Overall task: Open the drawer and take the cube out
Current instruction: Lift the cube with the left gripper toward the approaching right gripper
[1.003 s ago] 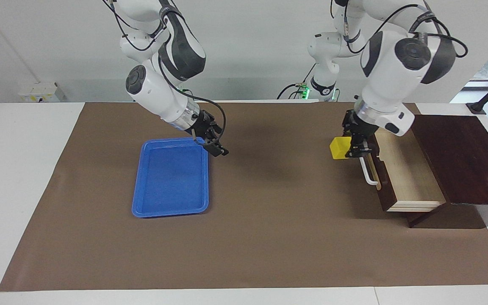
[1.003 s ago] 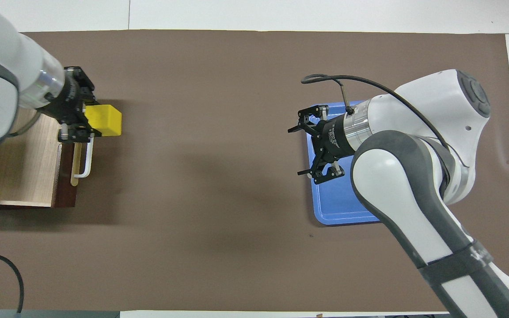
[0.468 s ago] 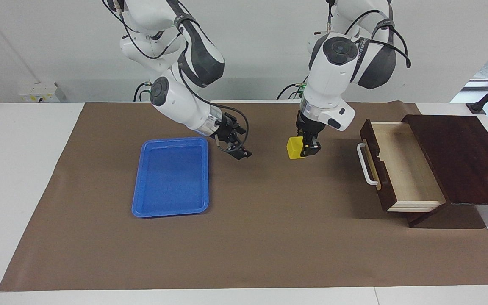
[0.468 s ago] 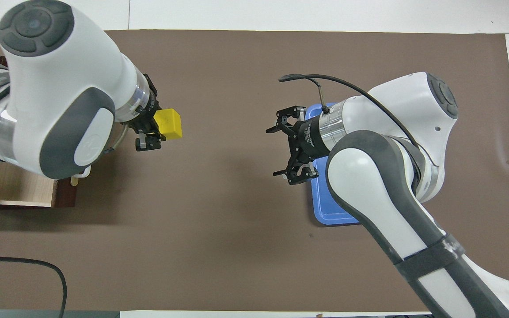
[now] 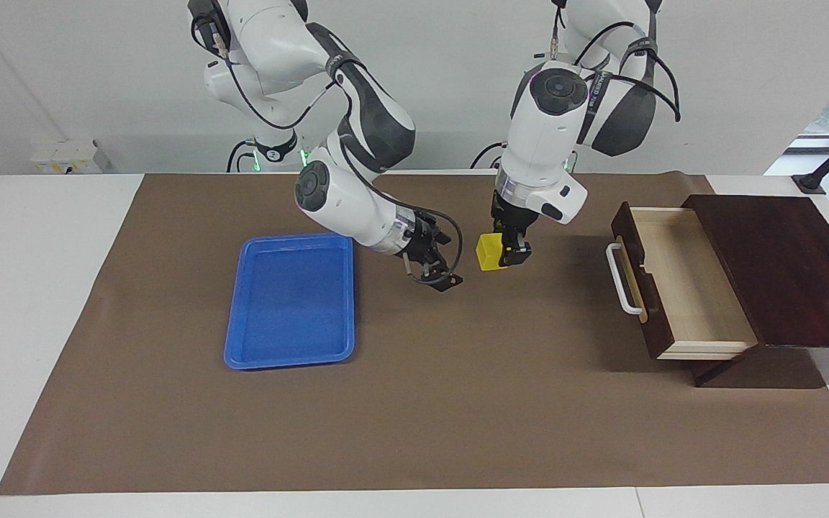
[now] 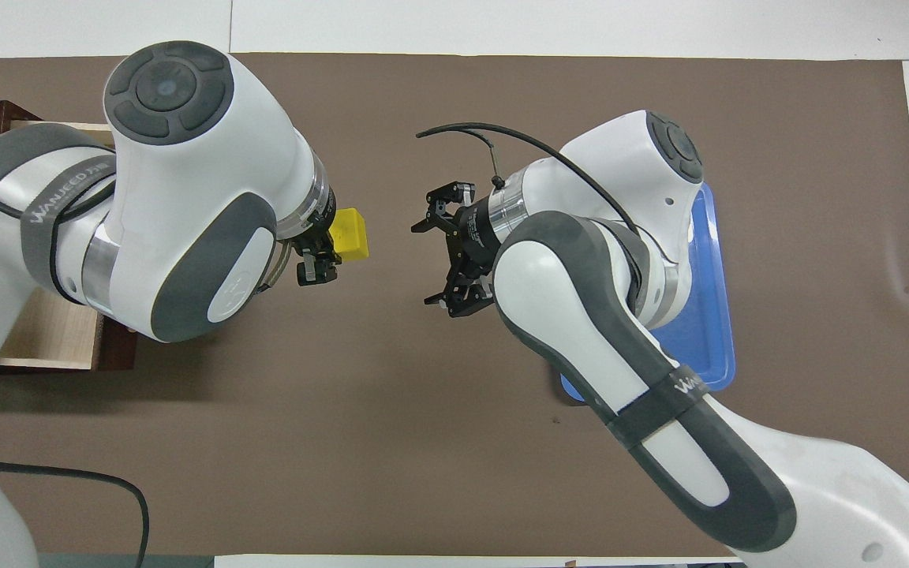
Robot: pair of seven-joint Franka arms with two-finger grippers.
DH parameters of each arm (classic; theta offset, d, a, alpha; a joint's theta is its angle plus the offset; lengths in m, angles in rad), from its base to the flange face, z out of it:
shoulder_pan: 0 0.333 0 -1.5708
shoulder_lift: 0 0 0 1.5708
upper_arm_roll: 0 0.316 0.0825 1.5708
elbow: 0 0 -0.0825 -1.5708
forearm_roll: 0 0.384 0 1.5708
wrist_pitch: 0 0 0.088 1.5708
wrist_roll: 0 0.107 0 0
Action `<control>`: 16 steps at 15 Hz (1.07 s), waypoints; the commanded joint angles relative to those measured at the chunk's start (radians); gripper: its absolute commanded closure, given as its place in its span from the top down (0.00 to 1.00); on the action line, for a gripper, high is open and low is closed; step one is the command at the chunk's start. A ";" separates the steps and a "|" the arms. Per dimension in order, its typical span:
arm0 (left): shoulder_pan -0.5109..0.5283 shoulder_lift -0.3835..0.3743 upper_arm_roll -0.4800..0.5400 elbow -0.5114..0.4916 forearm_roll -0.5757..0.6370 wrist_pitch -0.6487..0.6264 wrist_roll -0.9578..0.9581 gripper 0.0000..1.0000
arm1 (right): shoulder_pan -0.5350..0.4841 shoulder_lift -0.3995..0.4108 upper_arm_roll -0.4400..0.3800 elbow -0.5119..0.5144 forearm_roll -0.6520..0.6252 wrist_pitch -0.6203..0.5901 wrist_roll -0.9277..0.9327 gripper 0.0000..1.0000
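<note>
Meanwhile left tool (image 5: 506, 252) grasping level cube (image 5: 488, 253) (flat face down), right tool (image 5: 437, 274) spread, drawer (image 5: 681, 288) open.

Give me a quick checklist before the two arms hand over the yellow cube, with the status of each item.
1. Cube gripped: ok, the left gripper is shut on it, up in the air over the brown mat.
2. Receiving gripper ready: ok, the right gripper is open and faces the cube.
3. Gap between grippers: ok, they are apart, with nothing between them.
4. Cube face free for a second grip: cannot tell, the left gripper covers part of it.
5. Drawer: ok, pulled open, its pale interior shows nothing in it.
6. Blue tray free to receive: ok, nothing lies in it, toward the right arm's end.
</note>
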 commanded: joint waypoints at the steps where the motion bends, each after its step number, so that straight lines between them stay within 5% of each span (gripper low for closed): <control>1: -0.030 -0.010 0.016 -0.026 -0.013 0.025 -0.021 0.00 | 0.038 0.015 -0.001 0.033 -0.007 0.009 0.029 1.00; 16: -0.047 -0.012 0.016 -0.037 -0.011 0.039 -0.026 0.00 | 0.051 0.013 0.001 0.024 0.009 0.023 0.033 1.00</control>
